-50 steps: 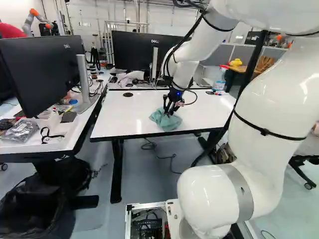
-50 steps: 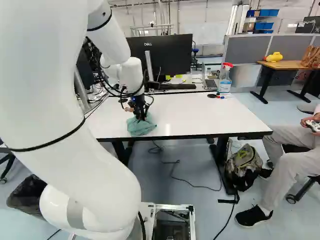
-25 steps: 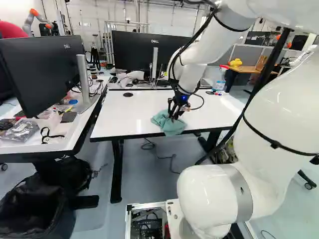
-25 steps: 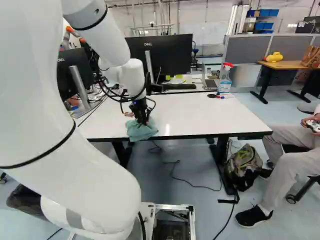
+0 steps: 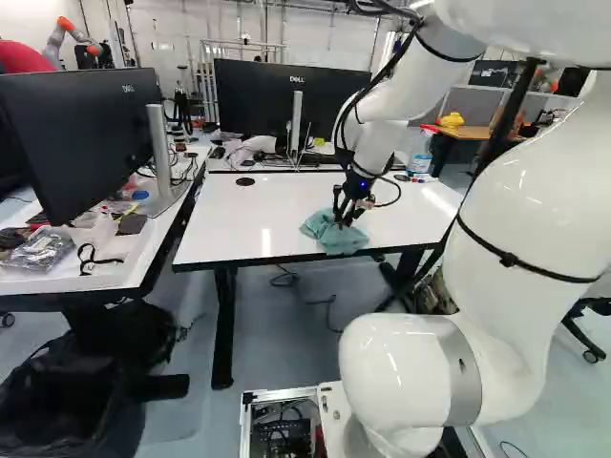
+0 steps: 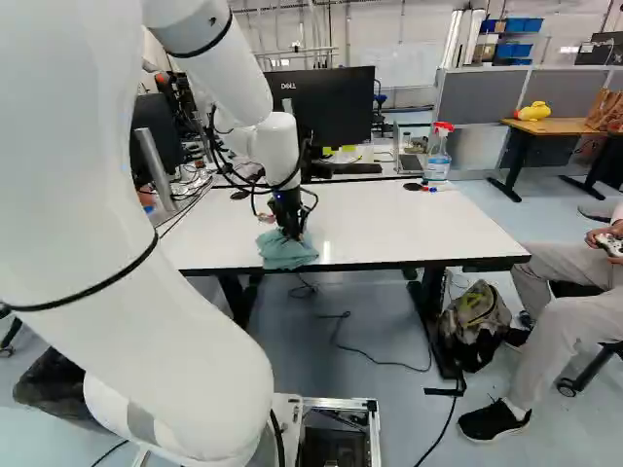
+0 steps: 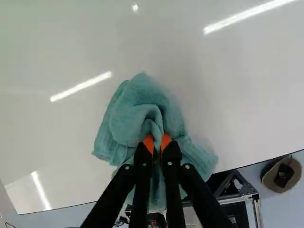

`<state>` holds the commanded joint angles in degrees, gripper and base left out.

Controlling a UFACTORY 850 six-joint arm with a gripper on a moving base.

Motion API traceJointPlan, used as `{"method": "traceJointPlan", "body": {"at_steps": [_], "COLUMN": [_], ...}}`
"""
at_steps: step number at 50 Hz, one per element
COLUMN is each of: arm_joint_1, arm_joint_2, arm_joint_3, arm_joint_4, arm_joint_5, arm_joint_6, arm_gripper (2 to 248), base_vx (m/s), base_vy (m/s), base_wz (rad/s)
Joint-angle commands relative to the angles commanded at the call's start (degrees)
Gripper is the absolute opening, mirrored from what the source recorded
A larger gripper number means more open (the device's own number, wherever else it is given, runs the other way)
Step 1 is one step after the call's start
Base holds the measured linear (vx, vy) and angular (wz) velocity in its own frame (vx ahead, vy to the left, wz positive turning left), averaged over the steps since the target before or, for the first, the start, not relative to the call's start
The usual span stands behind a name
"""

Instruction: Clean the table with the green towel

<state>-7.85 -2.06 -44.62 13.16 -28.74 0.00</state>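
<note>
The white tabletop [image 5: 286, 205] lies under a green towel [image 7: 133, 121], pinched in the pincer [image 5: 342, 221]; a spray bottle [image 6: 438, 161] stands by the far edge, contents unclear

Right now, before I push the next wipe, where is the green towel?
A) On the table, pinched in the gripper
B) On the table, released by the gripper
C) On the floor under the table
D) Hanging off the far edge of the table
A: the gripper has a fold of the green towel between its orange pads, and the cloth lies on the white table.
</note>
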Motion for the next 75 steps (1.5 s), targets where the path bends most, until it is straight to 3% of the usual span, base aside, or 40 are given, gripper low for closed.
{"method": "traceJointPlan", "body": {"at_steps": [23,40,75], "arm_joint_1": [0.8,3.0,9.6], "arm_joint_2": [-6.2,-9.9,-9.7], "arm_joint_3": [-6.9,-11.1,-10.9], "arm_joint_4": [0.0,0.0,0.0], "arm_joint_5": [0.0,0.0,0.0], "arm_joint_6": [0.0,0.0,0.0], "arm_gripper": [38,38,38], "base_vx": [0.0,0.0,0.0], "base_vy": [0.0,0.0,0.0], "base_wz": [0.0,0.0,0.0]}}
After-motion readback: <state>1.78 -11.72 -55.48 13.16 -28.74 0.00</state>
